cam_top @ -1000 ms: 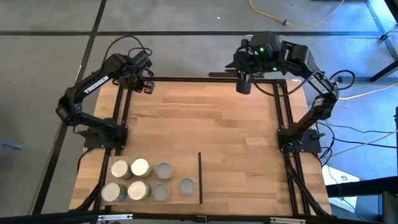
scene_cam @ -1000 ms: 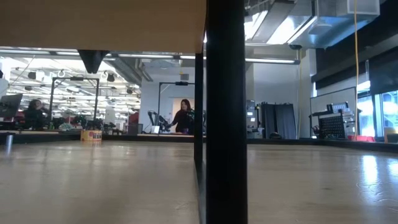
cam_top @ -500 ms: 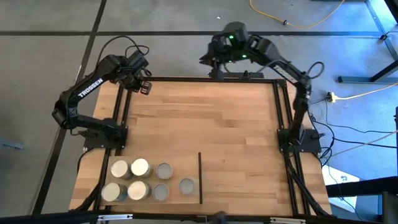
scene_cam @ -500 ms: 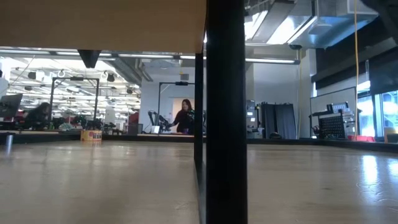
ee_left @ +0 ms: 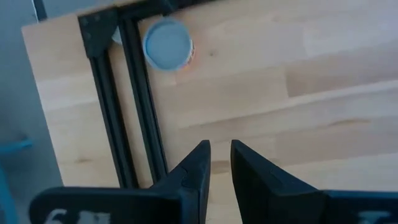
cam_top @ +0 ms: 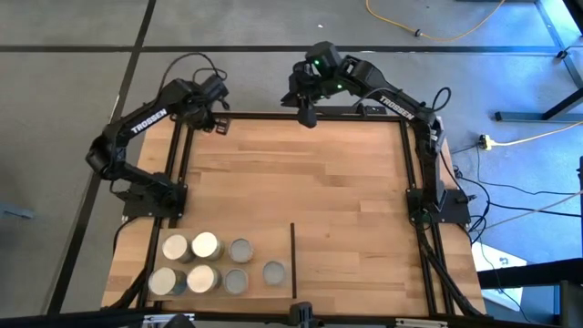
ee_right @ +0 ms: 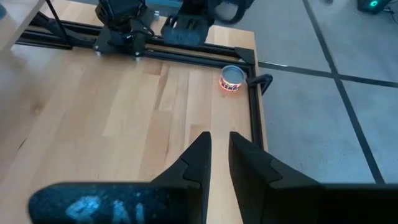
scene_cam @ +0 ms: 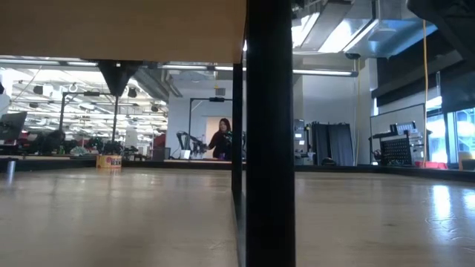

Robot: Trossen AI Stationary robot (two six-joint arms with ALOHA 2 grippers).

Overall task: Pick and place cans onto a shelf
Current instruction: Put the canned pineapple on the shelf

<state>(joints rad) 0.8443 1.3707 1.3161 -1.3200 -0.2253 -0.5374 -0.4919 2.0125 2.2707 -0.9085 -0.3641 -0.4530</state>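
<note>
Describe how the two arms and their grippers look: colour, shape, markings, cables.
Both arms are dark, jointed links. The left arm bears white TROSSEN lettering, with black cables looping above its wrist. The right arm shows a green light near its wrist. The left gripper and right gripper each have two tapered dark fingers.

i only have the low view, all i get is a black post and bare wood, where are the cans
Observer: Seven cans stand clustered at the lower left of the high view, left of the thin black strip.
Operator: any strays
Observer: Yes, one lone can stands at the table's far left corner, beside the black frame rail.
Operator: and the grippers
Observer: The left gripper hangs over that far left corner, and the right gripper over the middle of the far edge. Each shows only a narrow gap between its fingers, with nothing in it.
</note>
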